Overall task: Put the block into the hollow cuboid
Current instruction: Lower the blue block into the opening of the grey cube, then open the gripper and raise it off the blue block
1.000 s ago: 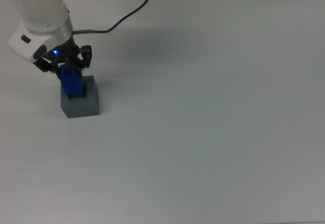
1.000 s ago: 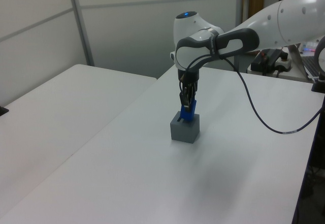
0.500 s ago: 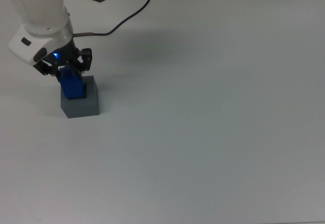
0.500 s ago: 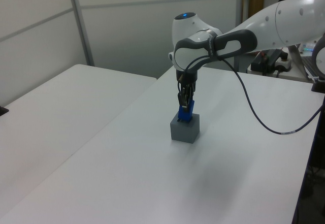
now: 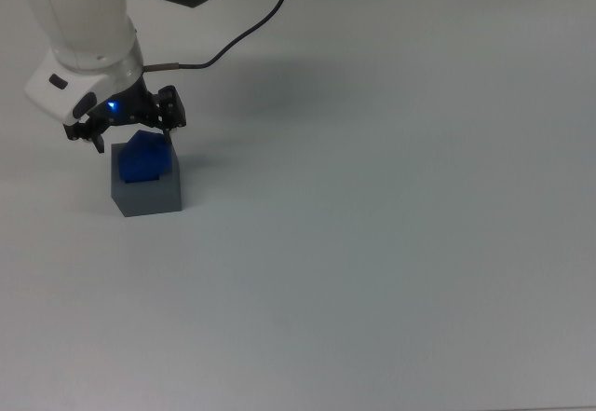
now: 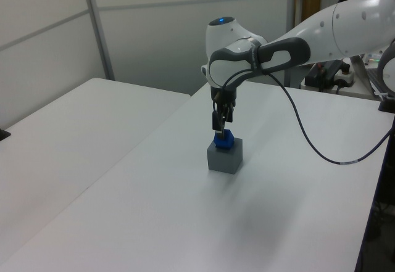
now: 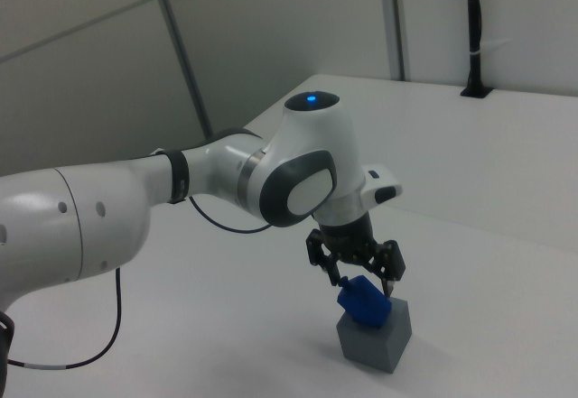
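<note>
Spread wide now, the tool, fingers standing apart on either side of the block and no longer touching it, where a couple of seconds ago they pinched its upper end and held it upright over the recess. Released, then, and lifted slightly: in the left view the tool hangs over the block, and in the right view the tool straddles the block's upper end. Sunk lower than before, the block, yet not flush; a good part of it shows above the top face of the hollow cuboid, leaning rather than standing square, most plainly so in the right view, where it tips toward the right view's left over the rim of the hollow cuboid. Probably lodged at an angle in the square recess, or resting on an edge of it; which of the two cannot be told. Task therefore close to done but likely not finished: perhaps a nudge or press from above needed to seat it. Bright blue, small, sharp-edged and narrower than the matte grey hollow cuboid, which sits alone on the white table at the top view's left, well apart from any edge.
</note>
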### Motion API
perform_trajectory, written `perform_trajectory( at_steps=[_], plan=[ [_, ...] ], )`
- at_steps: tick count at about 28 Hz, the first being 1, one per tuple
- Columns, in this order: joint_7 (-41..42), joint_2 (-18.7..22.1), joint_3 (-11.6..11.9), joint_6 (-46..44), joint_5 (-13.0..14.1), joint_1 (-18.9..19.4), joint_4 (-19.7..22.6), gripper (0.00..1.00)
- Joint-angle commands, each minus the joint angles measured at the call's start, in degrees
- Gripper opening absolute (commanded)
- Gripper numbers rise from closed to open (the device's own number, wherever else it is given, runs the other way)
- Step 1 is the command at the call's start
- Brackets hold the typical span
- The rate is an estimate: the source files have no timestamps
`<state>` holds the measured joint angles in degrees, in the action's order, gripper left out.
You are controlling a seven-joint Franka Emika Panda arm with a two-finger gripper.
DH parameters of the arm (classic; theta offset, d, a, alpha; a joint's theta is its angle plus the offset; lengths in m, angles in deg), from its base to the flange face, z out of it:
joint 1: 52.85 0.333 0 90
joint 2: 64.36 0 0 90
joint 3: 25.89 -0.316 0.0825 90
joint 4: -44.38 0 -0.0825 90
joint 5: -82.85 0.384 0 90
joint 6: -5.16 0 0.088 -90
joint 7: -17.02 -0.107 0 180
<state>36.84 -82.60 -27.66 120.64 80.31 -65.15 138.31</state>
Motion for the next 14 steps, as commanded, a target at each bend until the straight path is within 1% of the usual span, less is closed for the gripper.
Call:
perform_trajectory(
  at_steps=[1,4,5,9,11,14],
  plan=[
    [0.4,2.8,0.0,-1.5,2.1,0.3,-0.4,1.00],
    [0.7,3.6,0.0,-4.5,4.5,0.3,-2.3,1.00],
    [0.7,3.8,0.0,-7.3,5.7,0.3,-3.9,1.00],
    [0.8,4.5,0.1,-13.9,6.6,0.3,-7.6,1.00],
    [0.8,5.1,0.1,-17.5,6.8,0.2,-8.7,1.00],
    [0.7,5.9,0.2,-19.1,6.9,0.0,-8.8,1.00]
  ],
)
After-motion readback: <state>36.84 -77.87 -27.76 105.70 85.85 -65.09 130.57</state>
